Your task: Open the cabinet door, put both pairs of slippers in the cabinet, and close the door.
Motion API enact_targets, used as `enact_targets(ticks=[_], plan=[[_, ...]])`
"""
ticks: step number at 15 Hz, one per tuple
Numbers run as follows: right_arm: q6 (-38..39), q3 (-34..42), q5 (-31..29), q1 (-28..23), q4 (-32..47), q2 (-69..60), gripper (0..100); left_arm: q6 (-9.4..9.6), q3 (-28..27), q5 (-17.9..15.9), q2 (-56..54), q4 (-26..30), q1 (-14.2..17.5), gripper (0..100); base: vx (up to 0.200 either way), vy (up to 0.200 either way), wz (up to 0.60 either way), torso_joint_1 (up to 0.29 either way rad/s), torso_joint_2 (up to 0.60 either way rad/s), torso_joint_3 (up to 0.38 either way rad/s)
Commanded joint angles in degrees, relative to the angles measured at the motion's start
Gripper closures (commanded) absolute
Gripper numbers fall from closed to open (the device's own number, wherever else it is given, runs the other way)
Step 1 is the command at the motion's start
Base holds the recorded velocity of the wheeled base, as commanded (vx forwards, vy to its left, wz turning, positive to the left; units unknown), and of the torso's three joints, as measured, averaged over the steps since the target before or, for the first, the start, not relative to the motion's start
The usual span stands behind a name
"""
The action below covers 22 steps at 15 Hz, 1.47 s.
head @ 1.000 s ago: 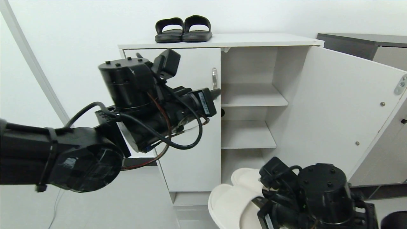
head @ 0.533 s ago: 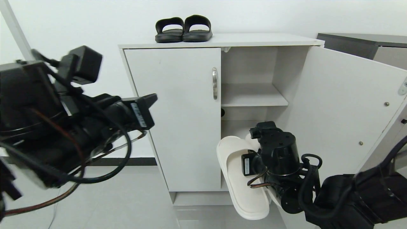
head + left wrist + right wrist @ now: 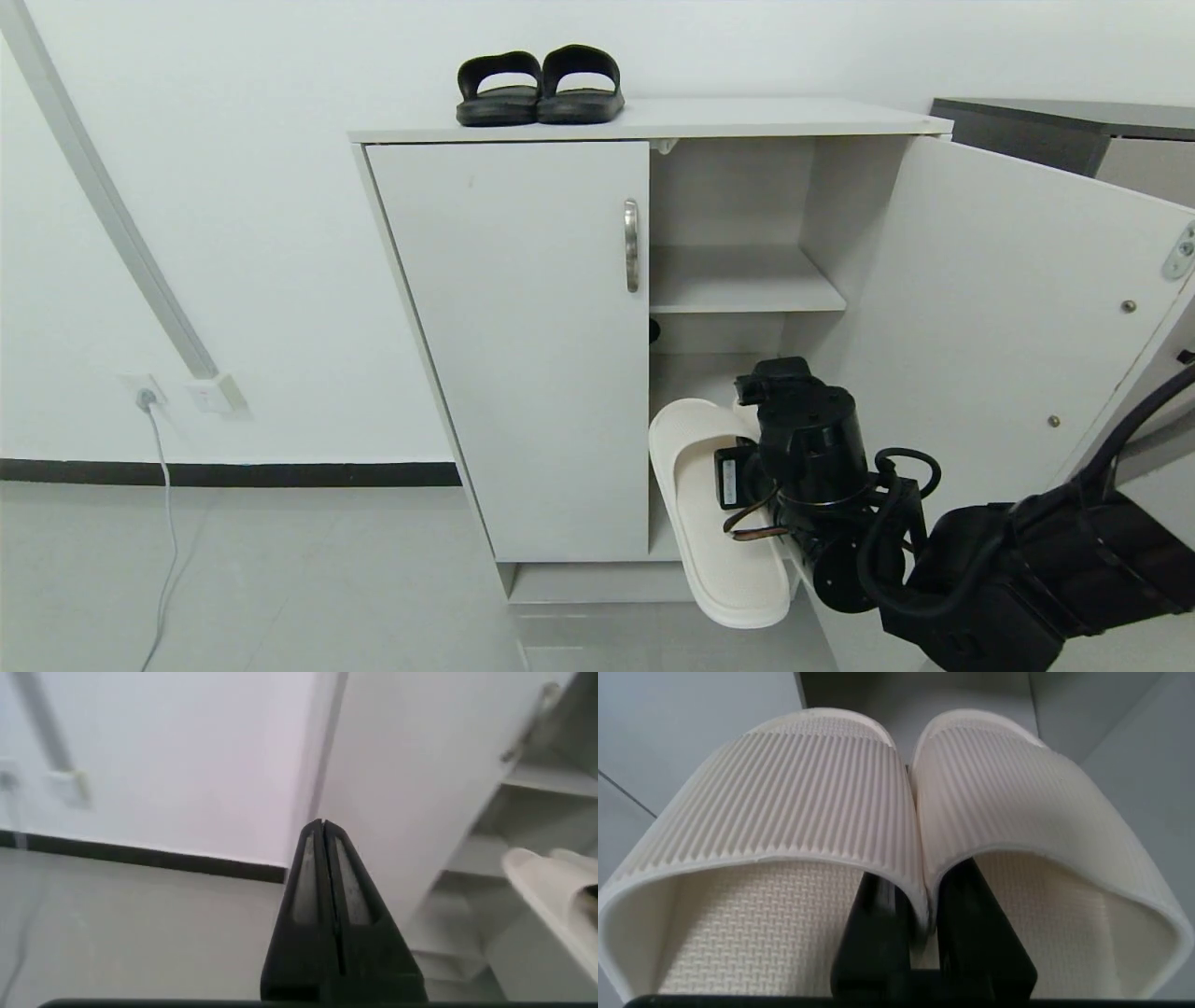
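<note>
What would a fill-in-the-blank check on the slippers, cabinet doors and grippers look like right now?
The right gripper holds ____ cream ribbed foam slippers.
The black rubber slippers rest on the ____ of the white wooden cabinet.
The cabinet door on the robot's right stands ____.
The left gripper is ____, holding nothing.
Missing words: two, top, open, shut.

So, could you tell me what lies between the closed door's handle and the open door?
In the head view, the open compartment's shelves lie there, and lower down the white slippers clamped in the right gripper.
</note>
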Motion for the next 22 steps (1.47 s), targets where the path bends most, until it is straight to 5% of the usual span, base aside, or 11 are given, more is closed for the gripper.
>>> enact_targets(ticks=[1, 2, 4, 7, 11, 18, 22], plan=[[0.01, 0.19, 0.01, 0.05, -0.01, 0.08, 100, 1.17, 16.85, 0.75, -20.83, 4.05, 11.44, 100, 0.0, 0.0, 0.0, 0.0, 0.0, 0.0], [0.01, 0.28, 0.01, 0.05, -0.01, 0.08, 100, 1.69, 20.89, 0.75, -23.38, 3.96, 14.87, 100, 0.0, 0.0, 0.0, 0.0, 0.0, 0.0], [0.01, 0.28, 0.01, -0.04, -0.01, 0.08, 100, 3.45, 24.05, -0.74, -29.7, 5.89, 16.28, 100, 0.0, 0.0, 0.0, 0.0, 0.0, 0.0], [0.01, 0.37, 0.01, -0.04, -0.01, 0.26, 100, 7.05, 24.05, -12.08, -34.89, 8.26, 14.96, 100, 0.0, 0.0, 0.0, 0.0, 0.0, 0.0], [0.01, 0.37, 0.01, -0.04, -0.01, 0.26, 100, 6.61, 23.79, -17.7, -34.89, 12.04, 14.96, 100, 0.0, 0.0, 0.0, 0.0, 0.0, 0.0], [0.19, -0.95, -1.39, 0.05, -0.09, 0.87, 100, 3.89, 24.05, -18.67, -34.89, 10.99, 14.96, 100, 0.0, 0.0, 0.0, 0.0, 0.0, 0.0], [0.27, -1.56, -2.8, 0.31, -0.09, 1.05, 100, 3.89, 23.96, -18.67, -34.89, 10.99, 14.96, 100, 0.0, -0.05, 0.0, 0.001, 0.0, 0.001]])
